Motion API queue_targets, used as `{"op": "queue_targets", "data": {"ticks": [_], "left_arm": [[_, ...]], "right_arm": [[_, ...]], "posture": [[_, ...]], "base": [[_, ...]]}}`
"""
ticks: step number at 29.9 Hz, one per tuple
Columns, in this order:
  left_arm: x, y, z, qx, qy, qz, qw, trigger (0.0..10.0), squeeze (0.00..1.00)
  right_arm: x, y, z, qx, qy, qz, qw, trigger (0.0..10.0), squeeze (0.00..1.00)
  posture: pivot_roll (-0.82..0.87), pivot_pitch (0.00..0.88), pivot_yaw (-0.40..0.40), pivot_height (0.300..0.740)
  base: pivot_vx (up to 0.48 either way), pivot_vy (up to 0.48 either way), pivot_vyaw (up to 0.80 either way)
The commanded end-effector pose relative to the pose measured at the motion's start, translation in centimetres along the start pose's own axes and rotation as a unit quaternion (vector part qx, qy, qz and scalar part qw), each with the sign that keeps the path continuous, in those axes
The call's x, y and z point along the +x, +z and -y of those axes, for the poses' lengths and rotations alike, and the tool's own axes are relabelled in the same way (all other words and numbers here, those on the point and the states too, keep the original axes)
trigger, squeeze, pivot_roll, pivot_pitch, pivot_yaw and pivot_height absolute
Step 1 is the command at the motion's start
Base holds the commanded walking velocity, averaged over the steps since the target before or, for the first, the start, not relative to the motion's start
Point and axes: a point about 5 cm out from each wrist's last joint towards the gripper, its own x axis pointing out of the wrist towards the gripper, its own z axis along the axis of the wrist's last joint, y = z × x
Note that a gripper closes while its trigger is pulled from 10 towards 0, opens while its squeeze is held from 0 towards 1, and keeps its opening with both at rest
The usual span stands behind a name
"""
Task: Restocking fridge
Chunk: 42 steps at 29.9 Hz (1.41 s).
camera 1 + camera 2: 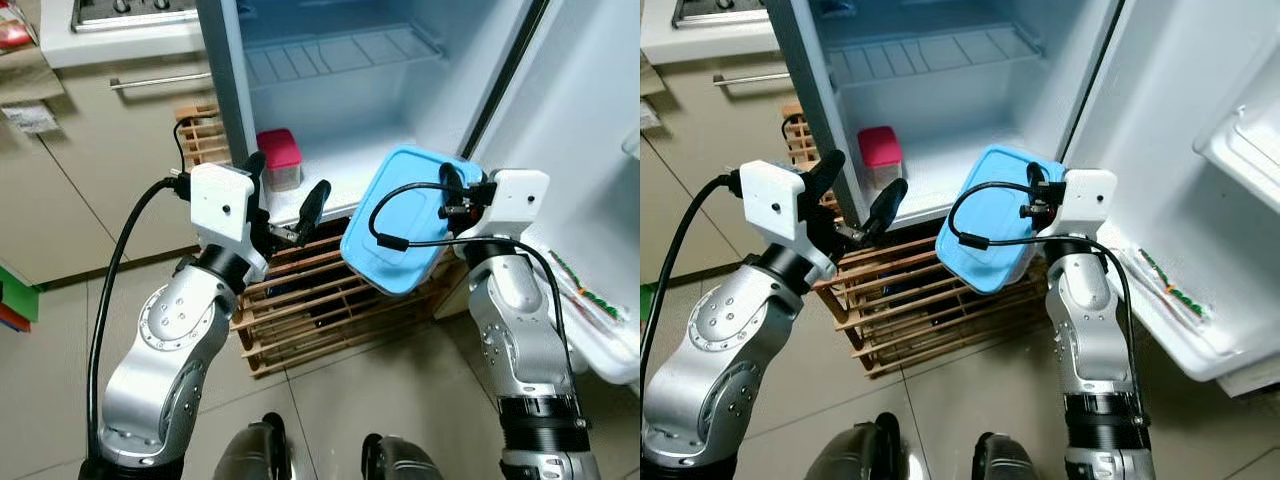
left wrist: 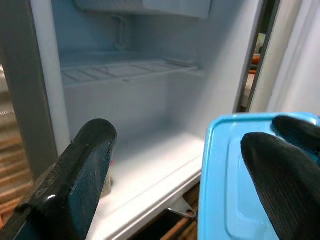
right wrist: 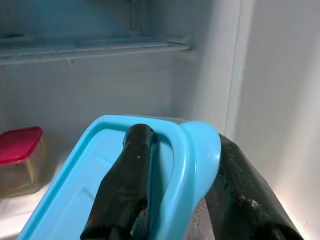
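Right pincer (image 1: 455,190) clamps a blue-lidded container (image 1: 400,235) by its rim before the open fridge (image 1: 340,110); left pincer (image 1: 285,195) spread wide, empty; red-lidded tub (image 1: 279,158) at the fridge floor's left edge

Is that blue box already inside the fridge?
Not yet. The right gripper holds the blue box tilted in front of the open fridge, above the wooden crate.

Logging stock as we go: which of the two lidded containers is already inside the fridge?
The red-lidded container, sitting on the fridge floor. The blue-lidded container is tilted, clamped in the right gripper outside.
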Motion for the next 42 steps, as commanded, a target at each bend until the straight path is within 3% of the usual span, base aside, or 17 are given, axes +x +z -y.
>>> {"op": "queue_targets", "data": {"ticks": [1,3,4,5,10,12,15,20,24,29,30,31,34,35,39,40,42], "left_arm": [[-0.3,0.3,0.0,0.000,0.004,0.001,1.000,10.0,0.00],[-0.4,0.3,-0.2,-0.003,0.011,0.000,1.000,10.0,0.00],[-0.4,0.3,-0.2,-0.003,0.011,0.000,1.000,10.0,0.00],[-0.4,0.2,-0.3,-0.004,0.012,-0.002,1.000,10.0,0.00],[-0.4,0.1,-0.3,-0.009,0.013,-0.004,1.000,10.0,0.00],[-0.3,-0.1,-0.1,-0.016,0.010,-0.005,1.000,10.0,0.00],[-0.2,-0.2,-0.1,-0.020,0.009,-0.007,1.000,10.0,0.00],[-0.1,-0.3,-0.1,-0.023,0.010,-0.010,1.000,10.0,0.00],[0.0,-0.4,-0.1,-0.024,0.011,-0.010,1.000,10.0,0.00],[0.0,-0.4,-0.1,-0.025,0.012,-0.011,1.000,10.0,0.00],[0.0,-0.4,-0.1,-0.026,0.011,-0.011,1.000,10.0,0.00],[0.0,-0.4,-0.1,-0.026,0.011,-0.011,1.000,10.0,0.00],[0.0,-0.5,-0.2,-0.027,0.011,-0.012,1.000,10.0,0.00],[0.0,-0.5,-0.2,-0.027,0.011,-0.012,1.000,10.0,0.00],[0.1,-0.7,-0.1,-0.030,0.008,-0.014,0.999,10.0,0.00],[0.1,-0.7,-0.1,-0.030,0.008,-0.015,0.999,10.0,0.00],[0.2,-0.8,-0.1,-0.029,0.009,-0.016,0.999,10.0,0.00]], "right_arm": [[0.2,1.2,0.9,-0.006,-0.009,0.028,1.000,0.0,0.18],[-0.4,1.2,2.8,-0.053,-0.017,0.033,0.998,0.0,0.18],[-0.4,1.2,2.8,-0.053,-0.017,0.033,0.998,0.0,0.18],[-0.9,1.1,4.3,-0.081,-0.026,0.030,0.996,0.0,0.18],[-1.8,1.4,7.1,-0.139,-0.042,0.027,0.989,0.0,0.18],[-2.5,1.8,9.4,-0.195,-0.055,0.026,0.979,0.0,0.18],[-3.0,1.9,10.9,-0.240,-0.069,0.024,0.968,0.0,0.18],[-2.8,2.4,10.6,-0.255,-0.066,0.037,0.964,0.0,0.18],[-2.9,2.4,11.1,-0.301,-0.072,0.036,0.950,0.0,0.18],[-3.5,2.4,13.1,-0.360,-0.091,0.030,0.928,0.0,0.18],[-3.9,2.5,14.0,-0.394,-0.100,0.023,0.913,0.0,0.19],[-3.9,2.5,14.0,-0.394,-0.100,0.023,0.913,0.0,0.19],[-4.9,2.6,16.4,-0.426,-0.130,0.004,0.895,0.0,0.19],[-4.9,2.6,16.4,-0.426,-0.130,0.004,0.895,0.0,0.19],[-6.2,3.0,19.6,-0.469,-0.180,-0.020,0.864,0.0,0.19],[-6.3,3.1,19.9,-0.466,-0.188,-0.019,0.864,0.0,0.19],[-6.0,3.1,19.3,-0.428,-0.191,-0.009,0.883,0.0,0.19]], "posture": [[0.00,0.194,-0.019,0.740],[0.00,0.188,-0.020,0.740],[0.00,0.188,-0.020,0.740],[0.00,0.186,-0.018,0.740],[-0.02,0.183,-0.015,0.740],[-0.03,0.181,-0.010,0.740],[-0.03,0.182,-0.008,0.740],[-0.04,0.183,-0.007,0.740],[-0.04,0.183,-0.007,0.740],[-0.03,0.186,-0.006,0.740],[-0.03,0.186,-0.005,0.740],[-0.03,0.186,-0.005,0.740],[-0.04,0.185,-0.004,0.740],[-0.04,0.185,-0.004,0.740],[-0.04,0.185,-0.004,0.740],[-0.05,0.182,-0.001,0.740],[-0.05,0.180,0.001,0.740]], "base": [[0.000,0.000,0.00],[0.000,0.000,0.00],[0.000,0.000,0.00],[0.000,0.000,0.00],[0.000,0.000,0.00],[0.000,0.000,0.00],[0.000,0.000,0.00],[0.000,0.000,0.00],[0.000,0.000,0.00],[0.000,0.000,0.00],[0.000,0.000,0.00],[0.000,0.000,0.00],[0.000,0.000,0.00],[0.000,0.000,0.00],[0.000,0.000,0.00],[0.000,0.000,0.00],[0.000,0.000,0.00]]}}
